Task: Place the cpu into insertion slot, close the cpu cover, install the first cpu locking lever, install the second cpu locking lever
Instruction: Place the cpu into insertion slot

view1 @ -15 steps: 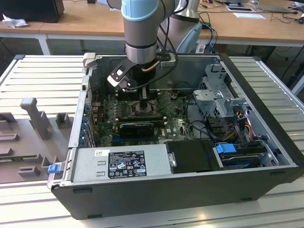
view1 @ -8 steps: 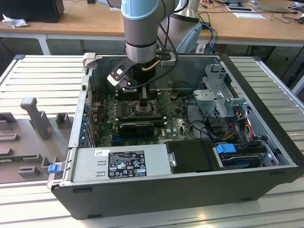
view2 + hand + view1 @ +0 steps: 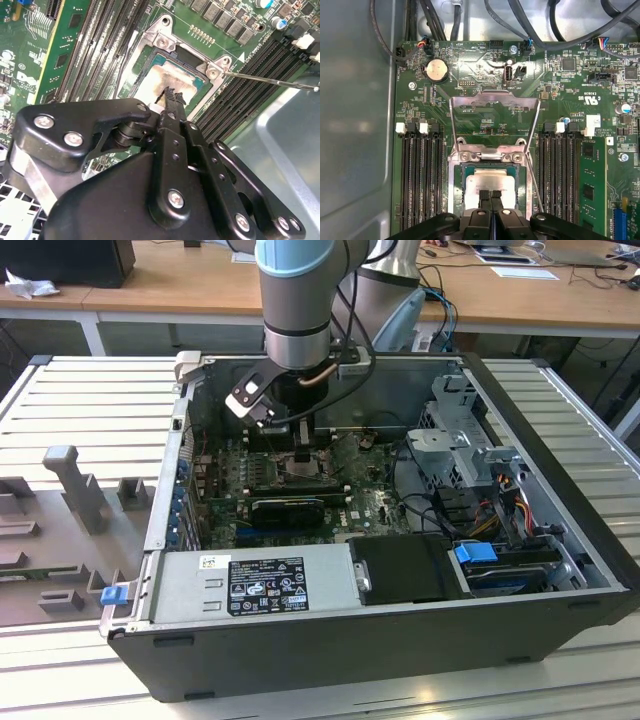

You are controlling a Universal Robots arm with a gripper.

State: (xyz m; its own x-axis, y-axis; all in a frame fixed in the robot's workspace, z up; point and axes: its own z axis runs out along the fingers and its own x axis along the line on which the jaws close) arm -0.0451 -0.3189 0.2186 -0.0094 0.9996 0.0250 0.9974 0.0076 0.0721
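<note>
The cpu (image 3: 492,179) has a pale silver-beige top. The board (image 3: 485,120) around it is green, with black memory slots (image 3: 422,175). The cpu cover (image 3: 495,100) is dull silver-grey. The end effector (image 3: 490,196) is black.

Tight spot here. My gripper (image 3: 490,194), fingers pinched together, sits right over the cpu (image 3: 492,181), and memory slots (image 3: 422,180) wall in both sides of the socket. The cpu cover (image 3: 495,99) is flipped open just past the socket, so that way is blocked low down. A thin lever rod (image 3: 270,80) sticks out sideways over one slot bank. Cables (image 3: 540,25) hang across the far board edge. In the exterior view the case is open on top. The power supply (image 3: 250,585) runs along the near side and the drive cage (image 3: 460,440) sits on the exterior view's right, so straight up is my only easy lane.
</note>
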